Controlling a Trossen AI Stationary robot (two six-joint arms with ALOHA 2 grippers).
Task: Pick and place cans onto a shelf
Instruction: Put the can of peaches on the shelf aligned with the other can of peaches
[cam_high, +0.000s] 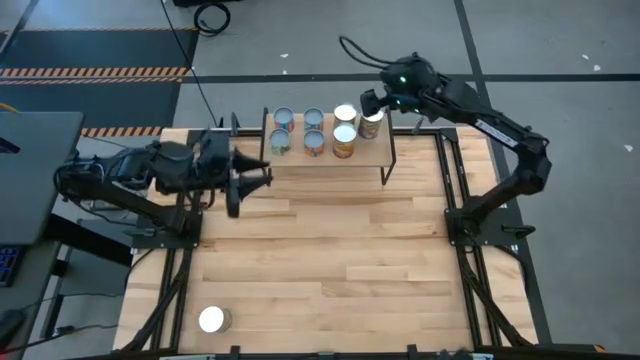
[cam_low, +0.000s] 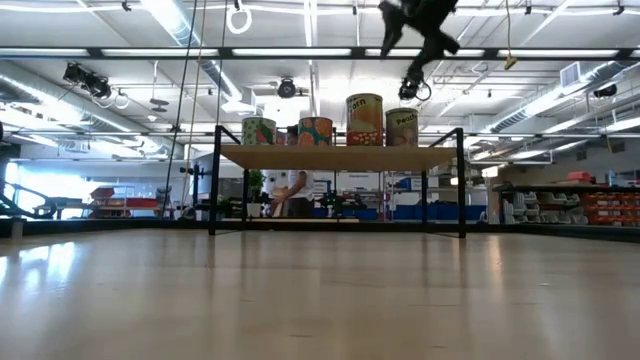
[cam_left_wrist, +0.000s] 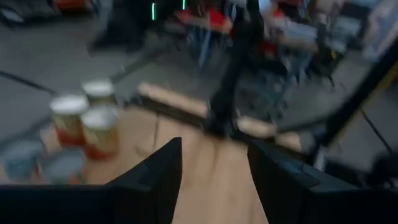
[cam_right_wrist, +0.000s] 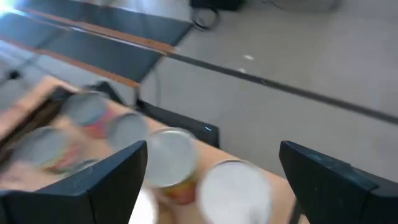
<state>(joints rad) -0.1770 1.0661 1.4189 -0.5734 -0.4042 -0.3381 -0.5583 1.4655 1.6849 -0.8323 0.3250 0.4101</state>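
The shelf (cam_high: 372, 152) stands at the table's far side, with several cans (cam_high: 314, 143) upright on its plank top; the low view shows the plank (cam_low: 335, 157) and cans (cam_low: 364, 118). One white-lidded can (cam_high: 212, 320) stands on the table at the near left. My right gripper (cam_high: 372, 105) is open and empty above the shelf's right-hand cans (cam_right_wrist: 168, 155), clear of them in the low view (cam_low: 412, 88). My left gripper (cam_high: 262, 178) is part open and empty just above the table by the shelf's near left leg, pointing right; its wrist view shows cans (cam_left_wrist: 93, 121) to one side.
The shelf's black legs (cam_low: 461, 180) stand on the table. Black frame rails (cam_high: 455, 190) run along the table's left and right sides. Bare wood (cam_high: 330, 260) lies between the shelf and the near edge.
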